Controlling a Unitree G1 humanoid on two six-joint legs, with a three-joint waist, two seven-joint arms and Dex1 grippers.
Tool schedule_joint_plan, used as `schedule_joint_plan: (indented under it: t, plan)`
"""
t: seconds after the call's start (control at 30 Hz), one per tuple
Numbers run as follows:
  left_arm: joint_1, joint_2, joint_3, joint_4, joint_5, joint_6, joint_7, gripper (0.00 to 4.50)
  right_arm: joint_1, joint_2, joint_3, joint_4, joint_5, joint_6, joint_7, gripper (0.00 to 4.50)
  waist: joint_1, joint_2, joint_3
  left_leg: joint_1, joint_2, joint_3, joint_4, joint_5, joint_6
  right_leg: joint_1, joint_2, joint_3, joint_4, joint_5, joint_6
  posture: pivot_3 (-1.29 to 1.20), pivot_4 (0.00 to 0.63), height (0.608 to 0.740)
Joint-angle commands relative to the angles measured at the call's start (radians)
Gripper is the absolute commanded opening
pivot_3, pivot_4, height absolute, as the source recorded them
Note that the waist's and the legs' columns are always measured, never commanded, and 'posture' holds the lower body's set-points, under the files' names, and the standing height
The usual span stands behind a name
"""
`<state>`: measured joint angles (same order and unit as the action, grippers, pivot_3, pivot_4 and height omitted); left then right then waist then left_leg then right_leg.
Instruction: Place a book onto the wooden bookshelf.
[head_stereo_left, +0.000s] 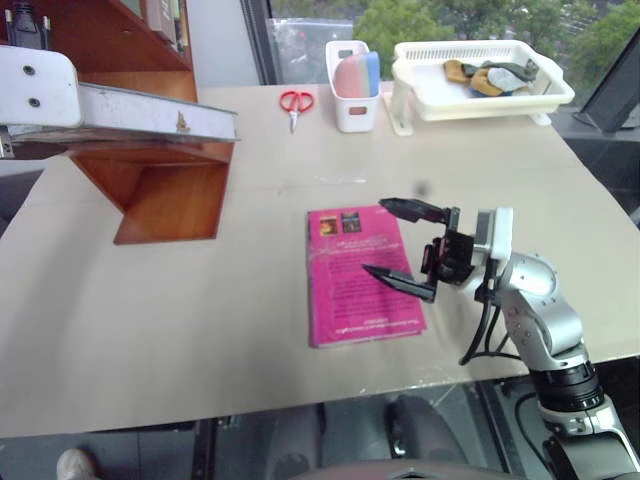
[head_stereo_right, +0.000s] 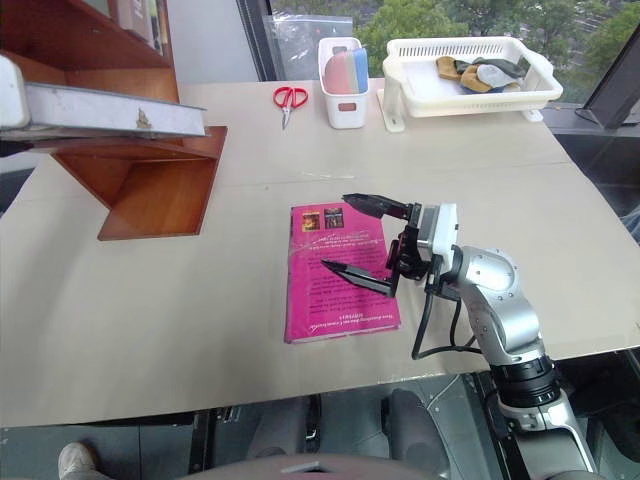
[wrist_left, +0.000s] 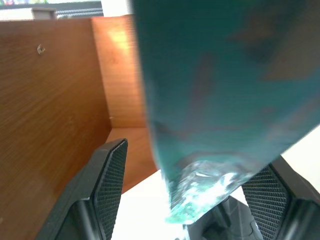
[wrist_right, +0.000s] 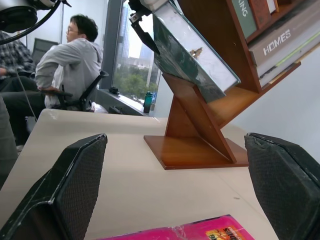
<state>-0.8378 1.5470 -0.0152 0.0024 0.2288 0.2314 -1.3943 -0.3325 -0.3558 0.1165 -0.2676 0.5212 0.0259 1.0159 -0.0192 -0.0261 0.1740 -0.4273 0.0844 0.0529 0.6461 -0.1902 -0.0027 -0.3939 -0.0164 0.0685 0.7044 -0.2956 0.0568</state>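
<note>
The teal book (wrist_left: 225, 90) lies between the spread fingers of the released left gripper (wrist_left: 195, 200), against the wooden bookshelf (wrist_left: 55, 115).

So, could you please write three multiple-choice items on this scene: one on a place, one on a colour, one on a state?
1. Where do the red scissors lie?
A. Inside the white basket
B. On the table, beside the white bin
C. On the pink book

2. What colour is the book lying flat on the table?
A. Magenta-pink
B. Yellow
C. Black

3. How does the right gripper stand?
A. Shut on the scissors
B. Shut on a book
C. Open, holding nothing

Answers: 1 B, they rest left of the white bin. 2 A, the pink book is magenta. 3 C, its fingers stand spread over the pink cover.
</note>
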Motion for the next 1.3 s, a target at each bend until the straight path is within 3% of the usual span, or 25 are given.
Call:
schedule_joint_plan:
  t: [0.03,0.53,0.93,1.17,1.23,1.3]
  plan:
    - [-0.014,-0.010,0.042,0.016,-0.058,-0.015,-0.002,3.60,0.005,-0.013,-0.025,-0.050,0.023,0.005,-0.007,4.50,0.002,0.000,0.000,-0.001,0.000,0.000,0.001,0.000,0.000,0.000,0.000,0.000,0.000,0.000,0.000,0.00,0.150,0.740]
    - [-0.064,-0.025,0.056,0.039,-0.165,-0.070,-0.002,3.60,0.011,-0.058,-0.047,-0.077,0.037,0.028,-0.014,4.50,0.005,-0.001,0.000,-0.006,0.000,0.001,0.001,0.000,0.000,-0.002,-0.001,0.000,-0.006,0.001,0.000,0.00,0.150,0.740]
    - [-0.023,-0.063,-0.010,0.179,-0.004,-0.145,0.137,3.60,0.007,-0.067,-0.043,-0.086,0.035,0.038,-0.029,4.50,0.006,-0.001,0.000,-0.006,0.000,0.002,0.001,0.000,0.000,-0.002,-0.001,0.000,-0.006,0.001,0.000,0.00,0.150,0.740]
    - [0.009,-0.070,-0.011,0.230,0.012,-0.179,0.159,3.60,0.014,-0.079,-0.049,-0.096,0.040,0.046,-0.031,4.50,0.006,-0.002,0.001,-0.006,0.000,0.002,0.000,0.000,0.000,-0.002,-0.001,0.000,-0.007,0.001,0.000,0.00,0.150,0.740]
    - [0.010,-0.073,-0.016,0.241,0.027,-0.196,0.176,3.08,0.014,-0.079,-0.048,-0.098,0.039,0.048,-0.033,4.50,0.006,-0.002,0.001,-0.006,0.000,0.002,0.000,0.000,0.000,-0.002,-0.001,0.000,-0.007,0.001,0.000,0.00,0.150,0.740]
    - [0.023,-0.070,-0.013,0.245,0.033,-0.203,0.182,3.08,0.016,-0.079,-0.050,-0.099,0.040,0.047,-0.031,4.50,0.006,-0.002,0.001,-0.006,0.000,0.002,0.000,0.000,0.000,-0.002,-0.001,0.000,-0.007,0.001,0.000,0.00,0.150,0.740]
